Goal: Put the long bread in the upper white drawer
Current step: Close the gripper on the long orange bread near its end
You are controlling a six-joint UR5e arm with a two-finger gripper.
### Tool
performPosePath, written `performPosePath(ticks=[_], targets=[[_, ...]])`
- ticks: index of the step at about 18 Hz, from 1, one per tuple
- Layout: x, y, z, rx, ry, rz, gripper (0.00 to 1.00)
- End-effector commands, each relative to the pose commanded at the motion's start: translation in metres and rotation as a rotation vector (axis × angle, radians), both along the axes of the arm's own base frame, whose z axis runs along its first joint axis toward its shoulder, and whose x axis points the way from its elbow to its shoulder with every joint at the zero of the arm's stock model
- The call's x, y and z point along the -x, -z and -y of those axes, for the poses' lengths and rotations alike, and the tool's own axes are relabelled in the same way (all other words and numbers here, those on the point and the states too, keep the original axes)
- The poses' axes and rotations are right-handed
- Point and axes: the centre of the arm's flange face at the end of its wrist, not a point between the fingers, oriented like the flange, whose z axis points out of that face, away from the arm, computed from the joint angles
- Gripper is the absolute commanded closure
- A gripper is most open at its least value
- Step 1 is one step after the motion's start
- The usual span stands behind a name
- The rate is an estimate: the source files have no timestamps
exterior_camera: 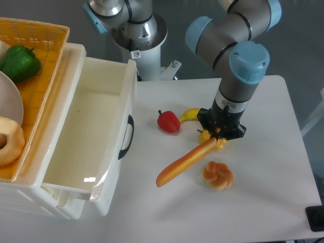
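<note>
The black two-finger gripper (218,140) pinches the upper end of the long, slim golden-orange bread stick (185,163), which slants down and away to its left over the white table (268,202). The deep glossy white plastic drawer (96,136) stands open far to that side. A small knotted bun (217,175) lies just below the gripper; a red pepper (169,121) and a yellow banana (191,114) lie beside it.

One long bread (185,163), one bun (217,175), two peppers (169,121).

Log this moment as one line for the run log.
gripper: closed on right end of long bread | bread: held above table | upper white drawer: open, no bread inside | phase: grasping
</note>
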Motion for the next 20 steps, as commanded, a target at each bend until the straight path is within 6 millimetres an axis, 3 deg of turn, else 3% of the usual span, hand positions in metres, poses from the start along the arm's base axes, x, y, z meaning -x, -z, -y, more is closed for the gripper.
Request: performPosePath(ticks=[12, 17, 20], targets=[[0.006, -0.011, 0.008, -0.006, -0.020, -0.010, 0.96], [-0.009, -0.018, -0.005, -0.014, -0.089, 0.000, 0.96], [-0.019, -0.038, -0.002, -0.030, -0.182, 0.008, 0.96]])
